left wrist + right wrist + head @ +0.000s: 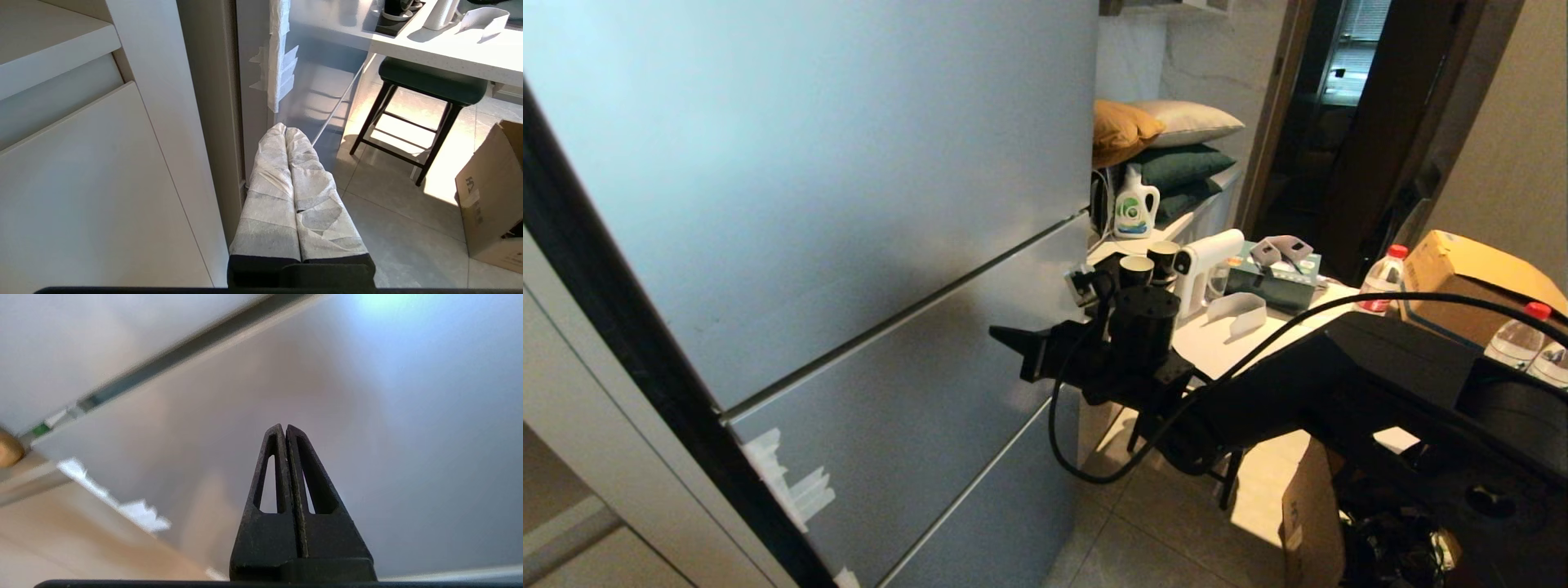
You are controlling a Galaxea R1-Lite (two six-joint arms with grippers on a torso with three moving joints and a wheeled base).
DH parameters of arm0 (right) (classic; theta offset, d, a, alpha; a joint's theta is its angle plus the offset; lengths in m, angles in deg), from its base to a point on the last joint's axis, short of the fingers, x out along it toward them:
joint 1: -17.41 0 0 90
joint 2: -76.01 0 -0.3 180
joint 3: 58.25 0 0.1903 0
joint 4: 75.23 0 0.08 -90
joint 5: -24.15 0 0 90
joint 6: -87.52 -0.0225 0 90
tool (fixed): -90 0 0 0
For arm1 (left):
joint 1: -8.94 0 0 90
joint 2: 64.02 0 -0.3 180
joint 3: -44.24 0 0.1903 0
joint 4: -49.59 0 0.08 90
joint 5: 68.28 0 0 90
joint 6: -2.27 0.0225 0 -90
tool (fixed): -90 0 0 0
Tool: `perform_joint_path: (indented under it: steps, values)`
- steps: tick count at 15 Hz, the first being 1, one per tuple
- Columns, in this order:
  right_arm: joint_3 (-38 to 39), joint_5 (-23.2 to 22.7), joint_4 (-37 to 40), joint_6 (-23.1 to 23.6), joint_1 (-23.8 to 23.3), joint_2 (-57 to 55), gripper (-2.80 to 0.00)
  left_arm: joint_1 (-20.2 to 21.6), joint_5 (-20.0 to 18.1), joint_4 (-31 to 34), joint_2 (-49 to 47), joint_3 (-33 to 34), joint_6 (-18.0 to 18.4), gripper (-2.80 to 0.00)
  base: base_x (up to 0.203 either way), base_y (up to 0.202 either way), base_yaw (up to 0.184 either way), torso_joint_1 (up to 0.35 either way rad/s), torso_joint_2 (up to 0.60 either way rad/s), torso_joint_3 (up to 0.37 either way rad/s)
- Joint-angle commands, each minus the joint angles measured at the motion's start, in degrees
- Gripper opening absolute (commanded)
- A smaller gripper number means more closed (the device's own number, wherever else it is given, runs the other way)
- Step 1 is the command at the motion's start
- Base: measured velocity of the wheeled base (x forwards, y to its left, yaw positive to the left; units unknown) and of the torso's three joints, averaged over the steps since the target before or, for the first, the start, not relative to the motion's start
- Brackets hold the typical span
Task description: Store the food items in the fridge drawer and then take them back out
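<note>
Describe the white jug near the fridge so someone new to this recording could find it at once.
Start at the big silver-grey fridge and look past its right edge to the stack of cushions. Just below them stands the white jug, the only container with a handle and a green-and-blue label, unlike the dark cups nearby.

Kitchen corner with a silver-grey fridge front, sunlit tiled floor and a cluttered white bench.

The closed fridge (849,204) fills the left, beside beige cabinet doors (81,183). Past it, stacked cushions (1168,139) sit above a detergent bottle (1136,204). The white bench (1233,343) carries cups (1147,265), a tissue box (1278,282) and water bottles (1384,282). A dark stool (429,85) stands under it on pale floor tiles (400,228), near a cardboard box (494,196). A dark doorway (1347,106) opens behind.
</note>
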State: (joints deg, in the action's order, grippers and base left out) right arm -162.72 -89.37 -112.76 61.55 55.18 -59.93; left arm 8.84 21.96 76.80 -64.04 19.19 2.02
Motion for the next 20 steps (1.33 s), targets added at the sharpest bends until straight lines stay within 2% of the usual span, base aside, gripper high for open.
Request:
perform_joint_path:
  steps: [1,4,6,8,11,12,13,15,17,20]
  values:
    - [3.7,-0.1,-0.4,0.0,0.5,3.4,-2.80,0.0,0.0,0.0,0.0,-0.1,0.0,-2.80,0.000,0.000,0.000,0.000,0.00,0.000]
    - [17.4,0.7,-0.4,0.8,2.4,16.4,-2.80,0.0,0.0,0.0,0.0,0.0,0.0,-2.80,0.000,0.000,0.000,0.000,0.00,0.000]
    - [29.2,3.9,-0.4,3.5,3.9,26.7,-2.80,0.0,0.0,0.0,0.0,0.0,0.0,-2.80,0.000,0.000,0.000,0.000,0.00,0.000]
    - [40.8,10.0,-0.4,7.9,4.6,37.1,-2.80,0.0,0.0,0.0,0.0,0.0,0.0,-2.80,0.000,0.000,0.000,0.000,0.00,0.000]
    - [52.0,21.5,-0.7,13.3,4.1,52.4,-2.80,0.0,0.0,0.0,0.0,0.0,0.0,-2.80,0.000,0.000,0.000,0.000,0.00,0.000]
    - [55.2,24.1,-0.9,15.1,2.0,57.1,-2.80,0.0,0.0,0.0,0.0,0.0,0.0,-2.80,0.000,0.000,0.000,0.000,0.00,0.000]
    - [58.3,25.4,-0.9,16.6,-2.5,61.1,-2.80,0.0,0.0,0.0,0.0,0.0,0.0,-2.80,0.000,0.000,0.000,0.000,0.00,0.000]
    - [63.1,24.3,1.9,18.0,-13.8,71.4,-2.80,0.0,0.0,0.0,0.0,0.0,0.0,-2.80,0.000,0.000,0.000,0.000,0.00,0.000]
    - [65.6,22.1,11.6,18.7,-21.4,84.7,-2.80,0.0,0.0,0.0,0.0,0.0,0.0,-2.80,0.000,0.000,0.000,0.000,0.00,0.000]
    - [68.3,21.3,31.4,19.7,-26.8,105.5,-2.80,0.0,0.0,0.0,0.0,0.0,0.0,-2.80,0.000,0.000,0.000,0.000,0.00,0.000]
